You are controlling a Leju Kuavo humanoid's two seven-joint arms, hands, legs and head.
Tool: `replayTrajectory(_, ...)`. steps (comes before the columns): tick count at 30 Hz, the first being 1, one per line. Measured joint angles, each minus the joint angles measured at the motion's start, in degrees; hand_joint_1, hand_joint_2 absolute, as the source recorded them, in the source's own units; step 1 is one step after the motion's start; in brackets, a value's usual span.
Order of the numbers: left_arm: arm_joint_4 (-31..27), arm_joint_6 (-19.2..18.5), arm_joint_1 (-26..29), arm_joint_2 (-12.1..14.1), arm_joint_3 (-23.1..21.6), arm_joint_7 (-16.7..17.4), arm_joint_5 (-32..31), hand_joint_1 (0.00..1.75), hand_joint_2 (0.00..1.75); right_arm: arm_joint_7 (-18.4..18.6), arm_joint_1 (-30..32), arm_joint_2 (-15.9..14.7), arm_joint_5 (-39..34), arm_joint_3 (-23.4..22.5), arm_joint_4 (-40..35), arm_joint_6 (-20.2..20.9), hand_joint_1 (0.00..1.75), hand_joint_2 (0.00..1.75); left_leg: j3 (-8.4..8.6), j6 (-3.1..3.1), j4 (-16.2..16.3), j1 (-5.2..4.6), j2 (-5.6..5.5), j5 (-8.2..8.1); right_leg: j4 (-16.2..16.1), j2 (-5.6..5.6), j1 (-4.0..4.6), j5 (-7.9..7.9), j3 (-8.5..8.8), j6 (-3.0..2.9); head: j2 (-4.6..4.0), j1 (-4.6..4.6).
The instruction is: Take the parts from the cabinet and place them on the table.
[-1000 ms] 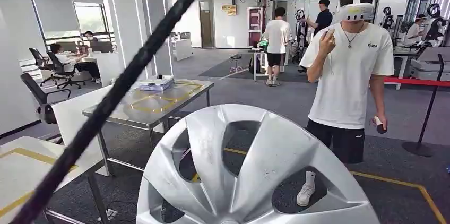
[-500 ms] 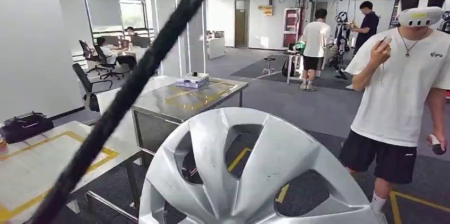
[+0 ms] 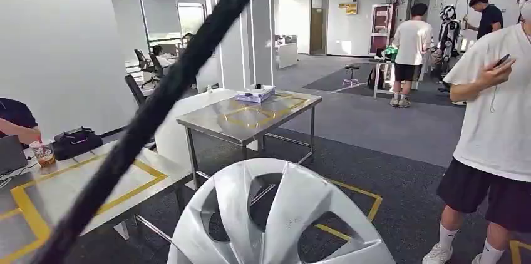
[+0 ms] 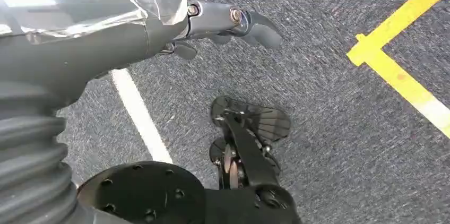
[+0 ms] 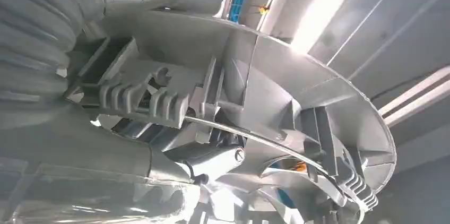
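Silver plastic wheel cover (image 3: 278,217) fills the low centre of the head view, standing upright and closest to the camera. The right hand (image 5: 159,176) holds it from behind, fingers hooked through its ribbed back. The left hand (image 4: 212,22) hangs over grey carpet, holding nothing, fingers loosely apart. Left of the wheel cover is a table (image 3: 94,182) marked with yellow tape, carrying a black bag (image 3: 75,142). Beyond the wheel cover stands a steel table (image 3: 250,117). To its right stands a person in a white shirt (image 3: 494,114).
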Motion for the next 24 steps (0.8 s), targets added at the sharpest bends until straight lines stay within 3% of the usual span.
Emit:
replayTrajectory(1,0.00,-0.41,-0.14,-0.11,0.84,-0.22,-0.84,0.00,1.75,0.22,0.54,-0.22,0.17,-0.04,0.52,0.09,1.75,1.75,3.10,0.74,-5.55,-0.43,1.29,2.21,-0.04,-0.47,0.12,-0.13,0.18,0.09,0.00,0.02)
replayTrajectory(2,0.00,-0.70,-0.38,-0.13,1.51,-0.46,-1.53,0.00,1.75,0.48,1.05,-0.37,0.35,-0.09,0.85,0.09,1.75,1.75,4.74,1.50,-8.86,-1.13,3.66,2.30,-0.11,-0.90,0.11,-0.17,0.33,0.09,0.00,0.04)
replayTrajectory(3,0.13,-1.05,-0.61,-0.24,2.11,-0.63,-1.99,0.00,1.75,0.79,1.60,-0.48,0.46,-0.07,1.25,0.06,1.75,1.75,4.70,1.59,-8.84,-1.21,3.55,2.28,-0.24,-1.43,0.41,-0.26,0.44,0.33,0.00,0.22)
replayTrajectory(4,0.17,-1.33,-0.97,-0.35,2.64,-1.05,-2.56,0.00,1.75,1.03,2.18,-0.70,0.59,-0.07,1.88,0.09,1.75,1.75,4.68,1.72,-8.89,-1.44,3.11,2.33,-0.29,-1.89,0.00,-0.28,0.43,0.63,0.02,-0.05)
replayTrajectory(6,0.81,-1.66,-1.14,-0.35,3.88,-1.70,-3.45,0.00,1.75,1.59,3.26,-0.92,1.05,0.04,2.68,0.09,1.75,1.75,4.77,2.15,-9.51,-1.60,2.04,2.56,-0.77,-2.94,-0.05,-0.25,0.96,1.16,0.00,0.02)
replayTrajectory(7,1.14,-1.79,-1.16,-0.39,4.41,-2.06,-3.82,0.00,1.75,1.86,3.82,-1.03,1.14,0.09,2.91,0.06,1.75,1.75,6.41,2.58,-11.45,-0.68,1.25,3.73,-0.63,-2.73,0.52,-0.49,0.84,1.32,0.02,-0.09)
replayTrajectory(8,1.62,-2.19,-1.33,-0.85,4.83,-2.45,-4.26,0.00,1.75,2.03,4.32,-1.40,1.18,0.13,3.34,-0.11,1.75,1.75,6.93,2.51,-12.10,-0.76,0.79,4.04,0.30,-0.41,0.21,-0.81,0.64,1.44,0.00,0.11)
replayTrajectory(9,2.05,-2.23,-1.81,-0.81,5.35,-2.68,-4.54,0.00,1.75,2.01,4.93,-1.66,1.07,0.11,3.58,-0.17,1.75,1.75,6.89,2.86,-12.17,-0.59,0.16,4.32,3.73,1.70,0.06,-2.54,-0.86,1.11,-0.04,0.13)
replayTrajectory(11,2.95,-2.62,-2.51,-0.94,6.01,-3.06,-4.94,0.00,1.75,2.03,6.12,-2.23,1.09,0.02,4.15,-0.22,1.75,1.75,6.80,2.84,-12.15,-0.50,-1.23,4.30,11.99,2.78,-0.32,-5.95,-4.88,1.00,0.00,0.35)
replayTrajectory(12,3.54,-2.71,-2.74,-1.03,6.21,-3.19,-5.05,0.00,1.75,2.16,6.84,-2.53,1.16,0.07,4.59,-0.26,1.75,1.75,6.72,2.82,-12.07,-0.52,-2.08,4.28,15.33,2.88,-0.45,-6.91,-6.67,1.35,-0.02,0.33)
replayTrajectory(13,3.91,-2.73,-2.76,-1.13,6.40,-3.21,-5.16,0.00,1.75,2.21,7.31,-2.67,1.20,0.07,4.87,-0.31,1.75,1.75,6.70,2.75,-12.01,-0.51,-2.71,4.26,15.64,2.89,-0.60,-6.64,-6.95,1.75,0.00,0.46)
replayTrajectory(14,4.44,-2.82,-2.75,-1.20,6.55,-3.37,-5.40,0.00,1.75,2.21,7.64,-2.88,1.20,0.02,5.22,-0.42,1.75,1.75,6.71,2.61,-11.88,-0.42,-3.41,4.18,13.13,2.90,-0.84,-5.32,-5.82,2.48,-0.02,0.50)
replayTrajectory(16,5.11,-3.19,-2.77,-1.25,6.79,-3.73,-5.50,0.00,1.75,2.21,7.72,-3.08,1.20,-0.02,5.37,-0.53,1.75,1.75,6.64,1.83,-10.89,-0.04,-4.33,3.63,2.83,3.16,-1.27,-0.89,-0.65,4.03,-0.02,0.55)
replayTrajectory(17,5.33,-3.26,-2.79,-1.23,6.92,-3.96,-5.53,0.00,1.75,2.21,7.68,-3.14,1.18,-0.02,5.42,-0.57,1.75,1.75,6.51,1.25,-10.15,0.12,-4.67,3.11,-0.50,3.35,-1.48,-0.31,0.86,4.09,-0.02,0.68)
replayTrajectory(18,5.57,-3.26,-2.84,-0.90,7.21,-4.11,-5.55,0.00,1.75,2.23,7.79,-3.15,1.22,0.02,5.55,-0.68,1.75,1.75,6.20,0.80,-9.68,-0.46,-5.07,2.75,0.09,4.27,-1.26,-0.44,0.53,3.73,-0.02,0.77)
replayTrajectory(19,5.92,-3.28,-2.87,-0.96,7.32,-4.26,-5.64,0.00,1.75,2.14,7.96,-3.17,1.14,-0.02,5.44,-0.65,1.75,1.75,5.88,0.57,-9.30,-0.29,-5.18,2.50,0.39,4.36,-1.26,-0.55,0.88,2.76,-0.04,0.66)
replayTrajectory(21,6.47,-3.30,-2.86,-0.94,7.41,-4.46,-5.77,0.00,1.75,2.16,8.16,-3.21,1.14,-0.02,5.44,-0.88,1.75,1.75,5.80,0.27,-9.34,-0.08,-5.21,2.48,0.34,4.27,-0.94,-0.62,0.62,2.10,-0.04,0.50)
replayTrajectory(22,6.76,-3.25,-2.86,-0.83,7.47,-4.59,-5.81,0.00,1.75,2.16,8.21,-3.21,1.20,-0.02,5.44,-0.94,1.75,1.75,5.71,0.08,-9.10,0.10,-5.29,2.27,0.24,4.19,-1.44,-0.56,0.69,1.83,-0.02,0.50)
replayTrajectory(23,6.93,-3.26,-2.84,-0.87,7.49,-4.79,-6.03,0.00,1.75,2.14,8.24,-3.19,1.47,-0.09,5.42,-0.98,1.75,1.75,5.27,-0.24,-8.34,0.12,-3.83,1.68,0.16,4.07,-1.45,-0.56,0.87,1.64,-0.02,0.53)
replayTrajectory(24,7.02,-3.26,-3.03,-0.87,7.49,-5.01,-6.07,0.00,1.75,2.08,8.28,-3.17,1.75,-0.15,5.24,-1.01,1.75,1.75,4.07,-0.53,-5.71,0.14,-2.04,0.09,0.17,3.97,-1.37,-0.65,0.94,1.25,-0.04,0.28)
